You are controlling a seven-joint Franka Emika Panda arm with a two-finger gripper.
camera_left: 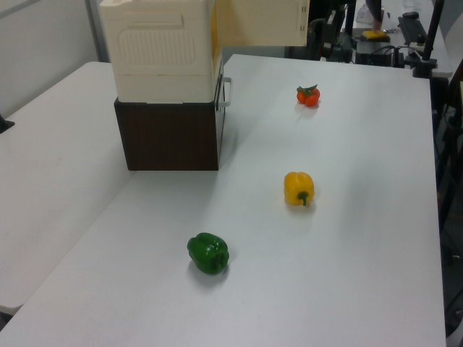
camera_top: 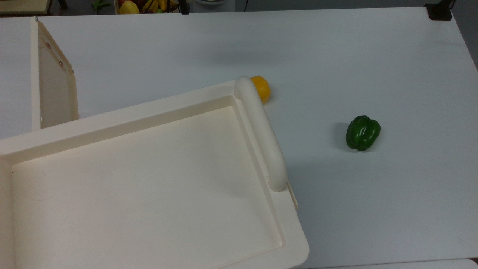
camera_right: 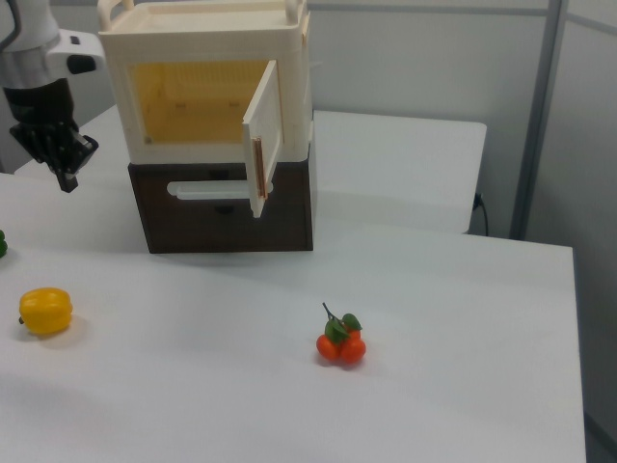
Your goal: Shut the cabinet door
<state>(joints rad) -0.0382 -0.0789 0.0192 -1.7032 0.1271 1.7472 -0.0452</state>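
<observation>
fingers [camera_right: 66, 178] seemingly pinched – off left | cabinet door [camera_right: 262, 135] ajar

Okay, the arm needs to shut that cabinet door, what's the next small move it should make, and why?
Probably carry the gripper across toward the right view's right, past the free edge of the cabinet door. The door stands swung well open from the cabinet, and the gripper hangs apart from it on the right view's left, so it must reach the door's outer face before it can push.
</observation>
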